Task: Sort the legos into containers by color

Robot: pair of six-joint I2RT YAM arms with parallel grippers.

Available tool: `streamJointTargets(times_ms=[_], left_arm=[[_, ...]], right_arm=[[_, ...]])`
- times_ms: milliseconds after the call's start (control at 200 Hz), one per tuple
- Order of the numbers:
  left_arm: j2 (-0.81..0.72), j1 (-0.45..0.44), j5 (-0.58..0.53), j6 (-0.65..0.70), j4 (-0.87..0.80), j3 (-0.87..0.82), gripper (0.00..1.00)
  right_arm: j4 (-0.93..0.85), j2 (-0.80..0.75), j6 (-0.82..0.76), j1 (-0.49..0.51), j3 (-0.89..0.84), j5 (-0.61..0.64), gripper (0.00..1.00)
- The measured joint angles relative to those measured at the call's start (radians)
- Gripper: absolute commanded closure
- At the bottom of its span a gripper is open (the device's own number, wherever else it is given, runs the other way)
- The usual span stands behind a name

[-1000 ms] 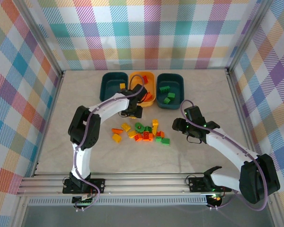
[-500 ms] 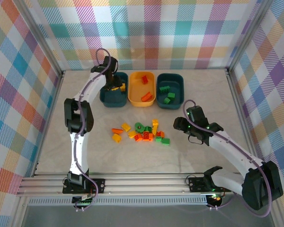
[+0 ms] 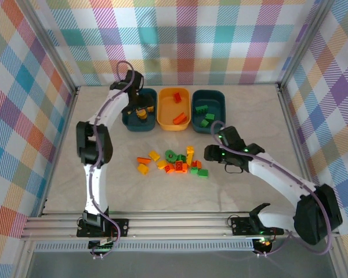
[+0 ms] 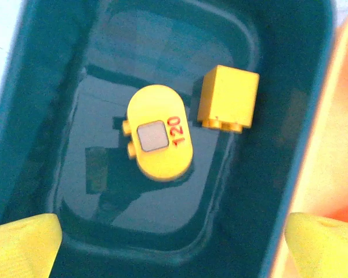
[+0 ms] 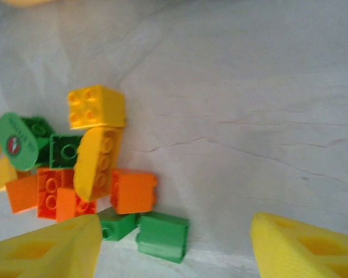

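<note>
Brick pile (image 3: 177, 163) sits mid-frame, just picture-left of the right gripper (image 3: 209, 154) — jaws spread wide, empty, the nearer arm — while the left gripper (image 3: 141, 110), likewise spread, hovers over the upper-left teal tub (image 3: 133, 125).

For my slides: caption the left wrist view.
Rounded yellow lego and a square one lie side by side in the teal tub; fingers open.

High view down over table (image 3: 162, 194), left wrist close above teal tub (image 4: 23, 116), right wrist near loose legos (image 5: 98, 168)
</note>
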Motion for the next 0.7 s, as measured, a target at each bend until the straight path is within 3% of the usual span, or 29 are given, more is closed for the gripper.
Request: streamJointTargets(times_ms=[175,365,490,700], left_arm=[[-0.418,0.000,0.039,-0.115,0.195,-0.496,0.00],[-0.702,0.005,0.058,-0.243,0.328,-0.956,0.00],[-0.788,0.014,0.064,-0.290,0.336,-1.117,0.00],[-0.861,0.018,0.130,-0.358,0.419,-1.219,0.00]], right_arm=[[-0.013,0.214,-0.123,0.183,0.220,0.054,0.47],[-0.017,0.455,-0.254,0.297,0.446,0.071,0.40],[-0.028,0.581,-0.322,0.323,0.536,0.060,0.35],[-0.051,0.723,-0.399,0.323,0.612,0.058,0.31]])
